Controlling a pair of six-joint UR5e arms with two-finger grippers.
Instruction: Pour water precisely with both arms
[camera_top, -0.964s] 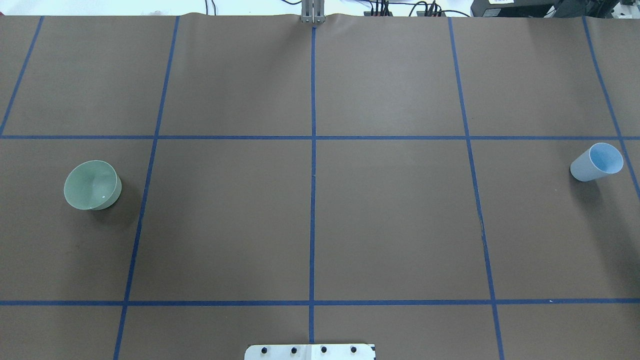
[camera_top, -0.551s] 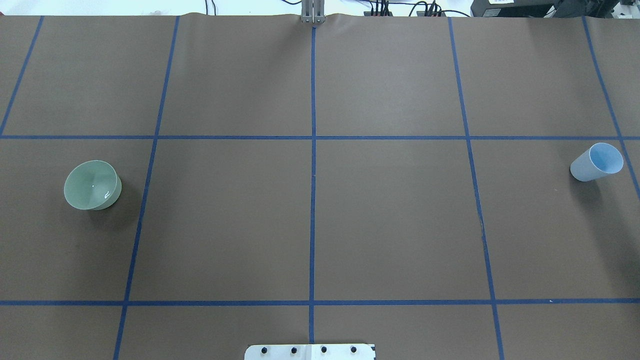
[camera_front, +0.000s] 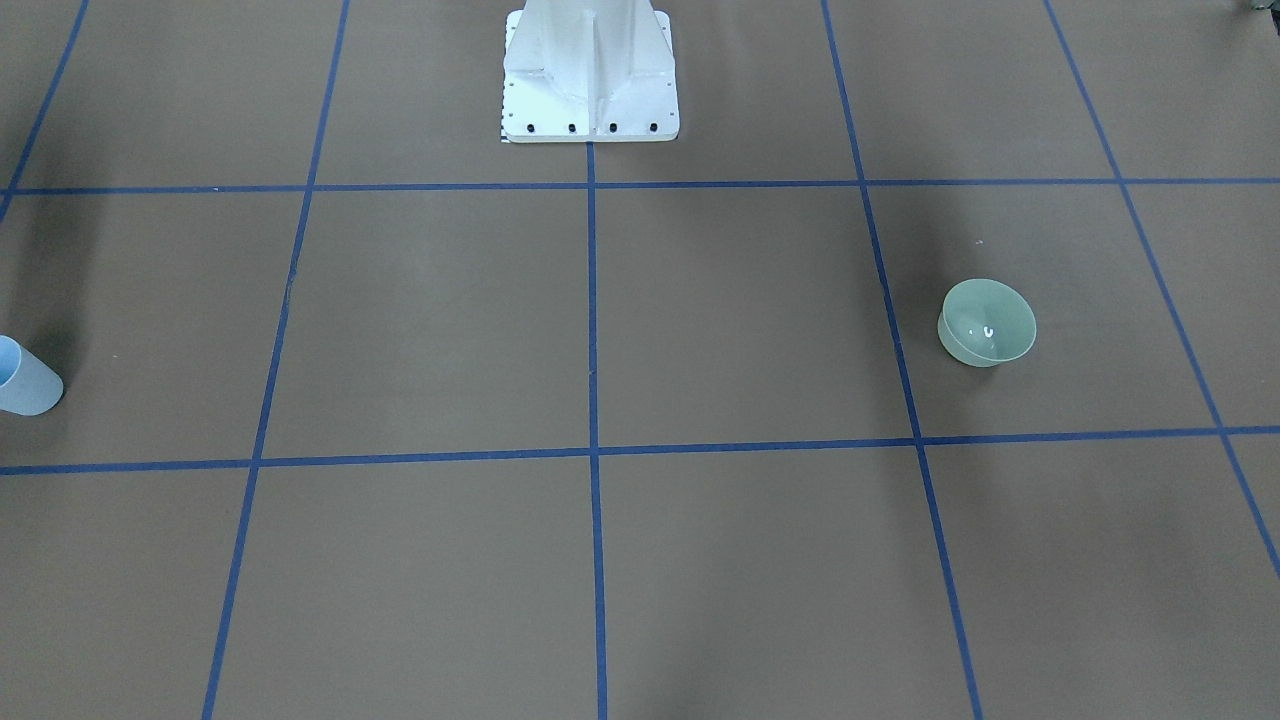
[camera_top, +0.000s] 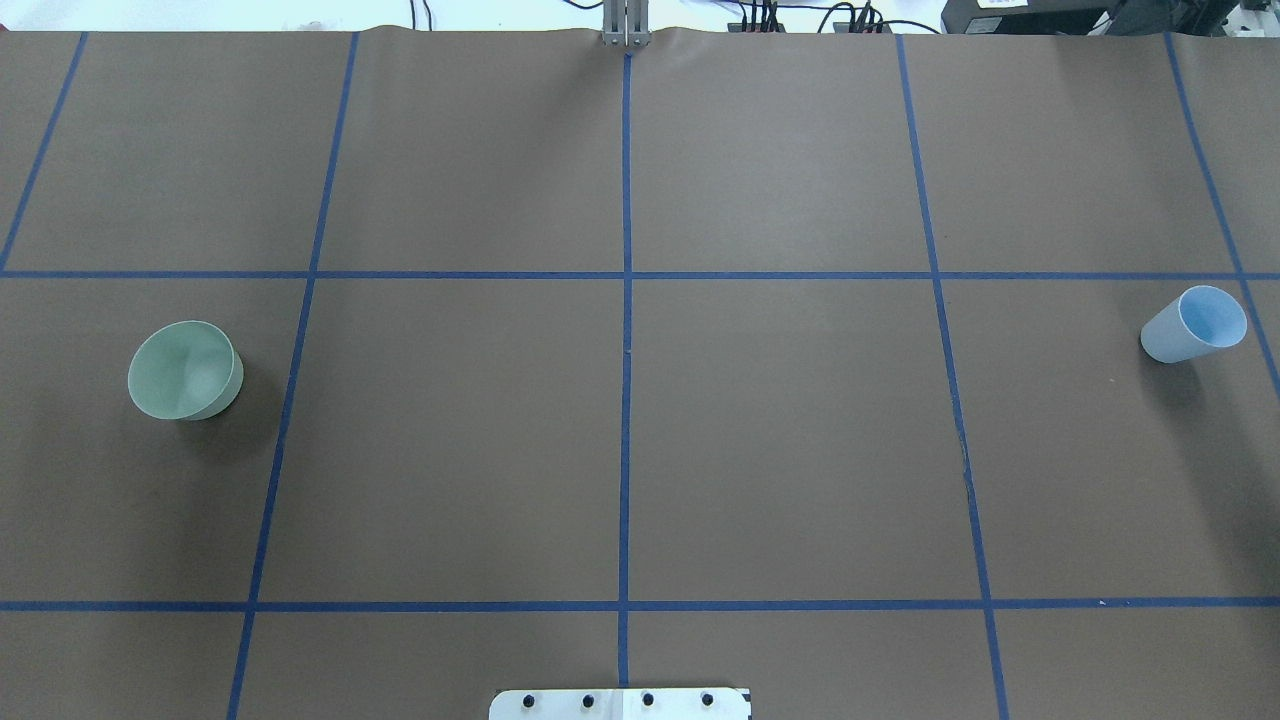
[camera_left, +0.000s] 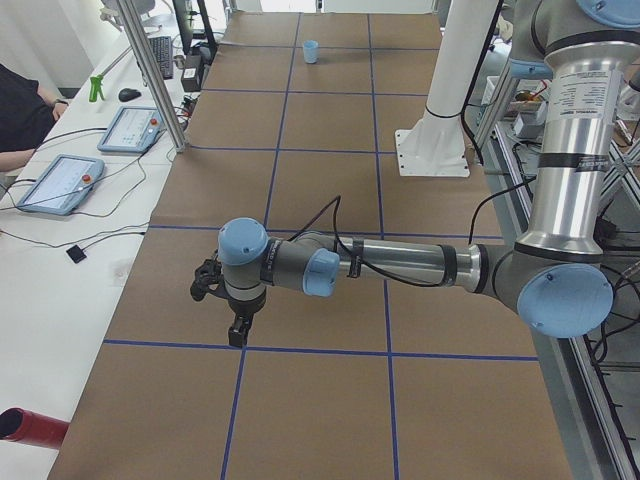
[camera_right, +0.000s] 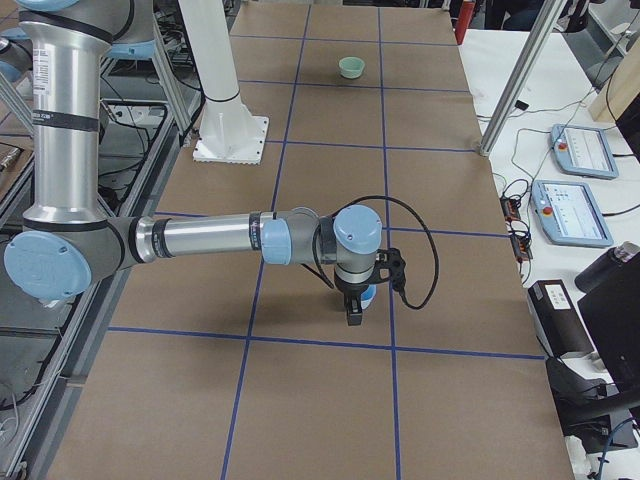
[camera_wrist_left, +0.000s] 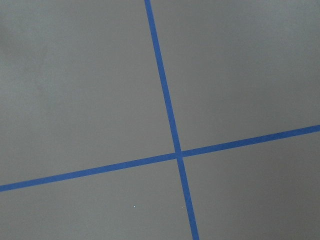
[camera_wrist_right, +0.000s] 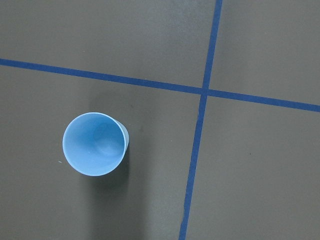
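Glints that flickered inside the green bowl (camera_top: 185, 370) a sec ago are gone from the overhead view. The front view shows one small glint, the water (camera_front: 987, 330), prob. settled enough to lift. Bowl sits at counter (camera_top: 780, 450) left, blue cup (camera_top: 1195, 325) far right, well apart. Cup stands upright, mouth up, long axis vertical. Right hand (camera_right: 351, 318) hangs over the cup, left hand (camera_left: 236, 338) over a tape cross (camera_wrist_left: 178, 154). Finger spread of either hand: cannot tell.

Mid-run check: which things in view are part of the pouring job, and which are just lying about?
Job: green bowl, with a glint of water in it; blue cup; left hand; right hand, by the cup.
Lying about: white pedestal; control tablets; red cylinder.
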